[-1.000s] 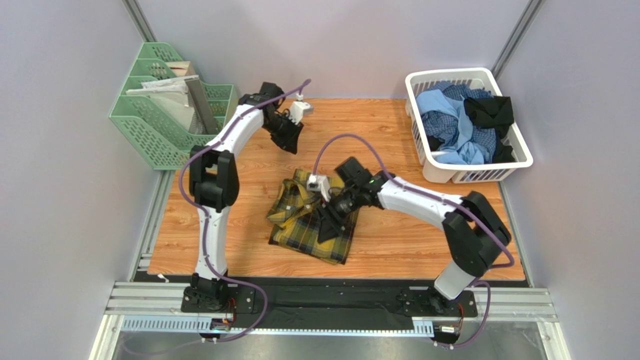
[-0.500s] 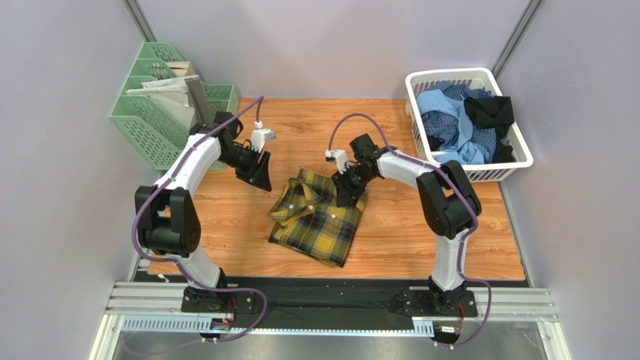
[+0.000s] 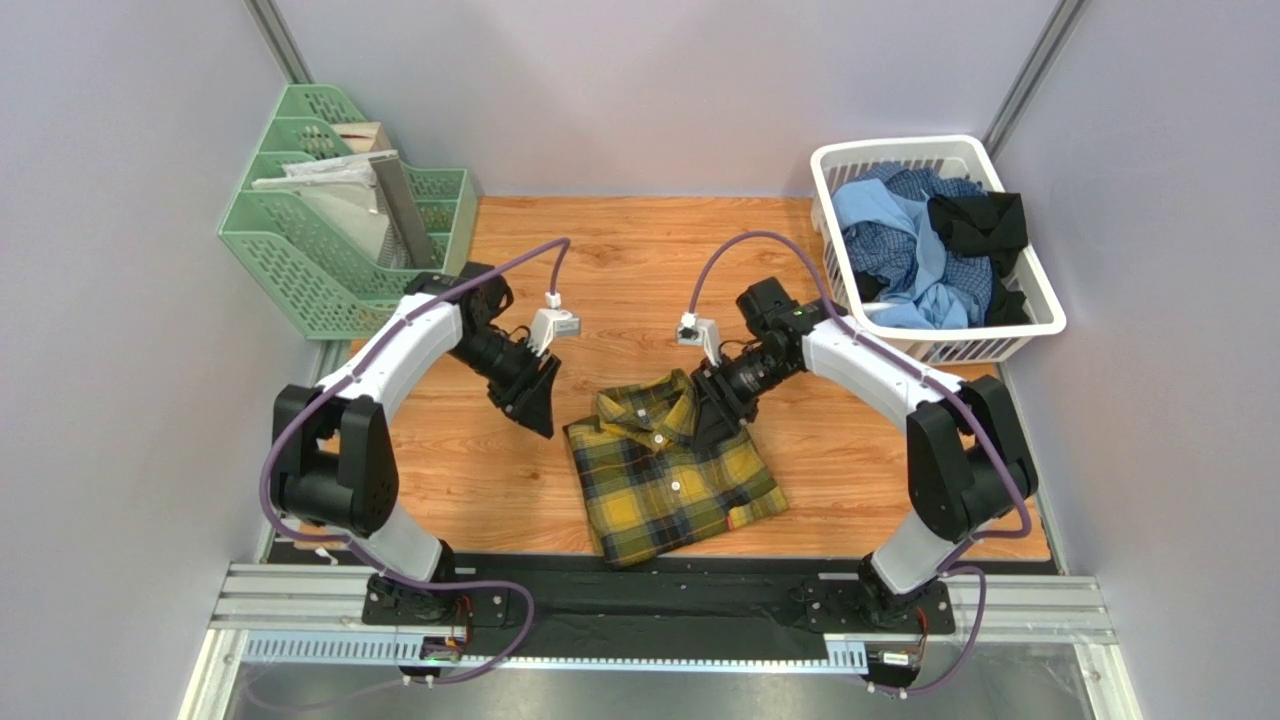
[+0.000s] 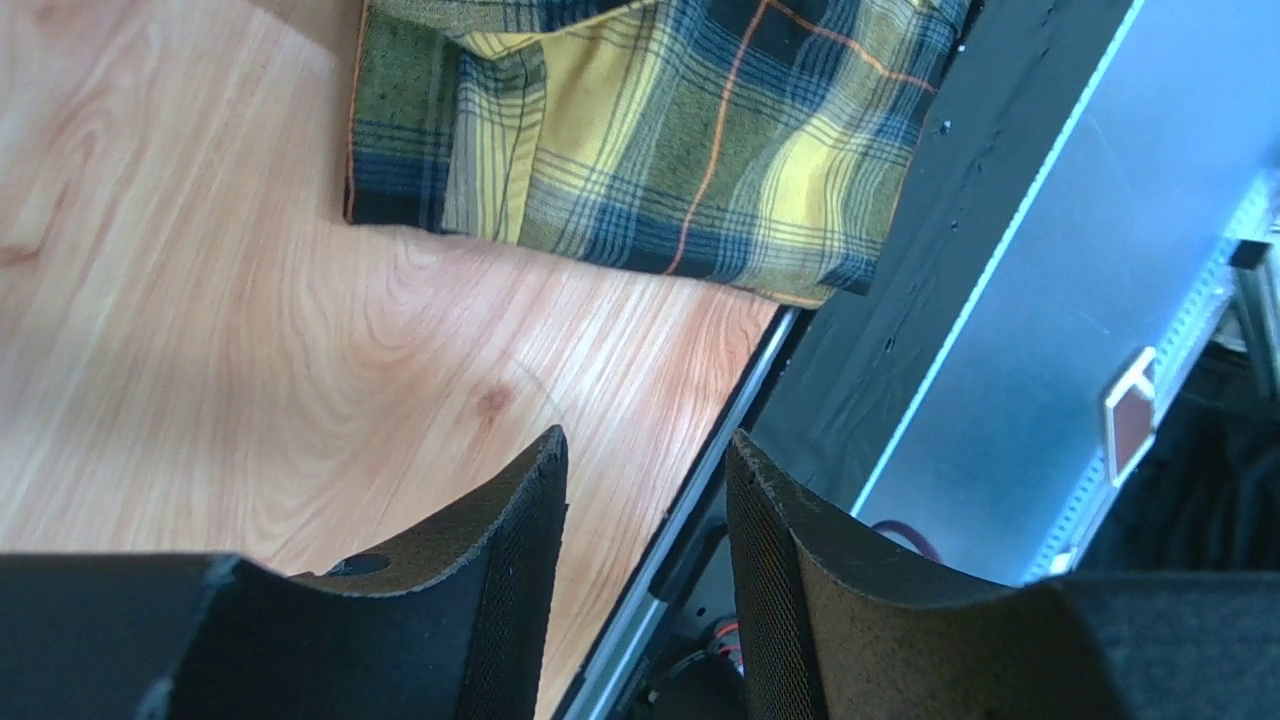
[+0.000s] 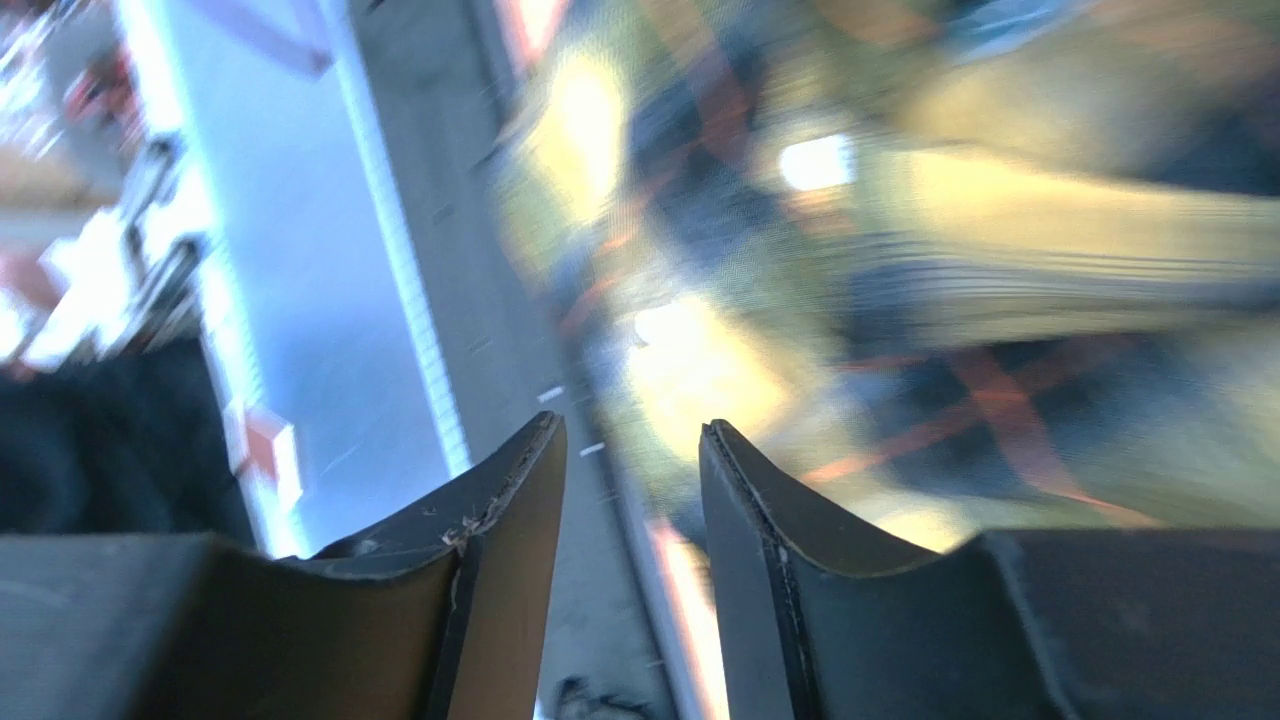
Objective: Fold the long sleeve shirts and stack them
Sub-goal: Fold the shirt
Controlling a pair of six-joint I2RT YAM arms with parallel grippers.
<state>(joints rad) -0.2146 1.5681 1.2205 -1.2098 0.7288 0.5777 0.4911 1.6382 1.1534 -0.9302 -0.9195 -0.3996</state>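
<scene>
While viewed from the top, plaid shirt (image 3: 676, 473): folded to a rough rectangle, flat on the bench (image 3: 857, 480), collar at the far end, between the two pincers.
left pincer (image 3: 529, 408): just left of the shirt's far-left corner, clear of the cloth.
right pincer (image 3: 709, 423): over the shirt's far-right edge by the collar; contact cannot be told.
other shirts (image 3: 917, 248): light blue, blue-checked and black, heaped in the white basket (image 3: 1037, 308), well beyond and right of the right pincer.
left wrist, left pincer (image 4: 646, 465): fingers slightly apart, nothing between; plaid shirt ahead of the tips, not touching.
right wrist, right pincer (image 5: 631, 443): fingers slightly apart, nothing gripped; blurred plaid ahead and right.
</scene>
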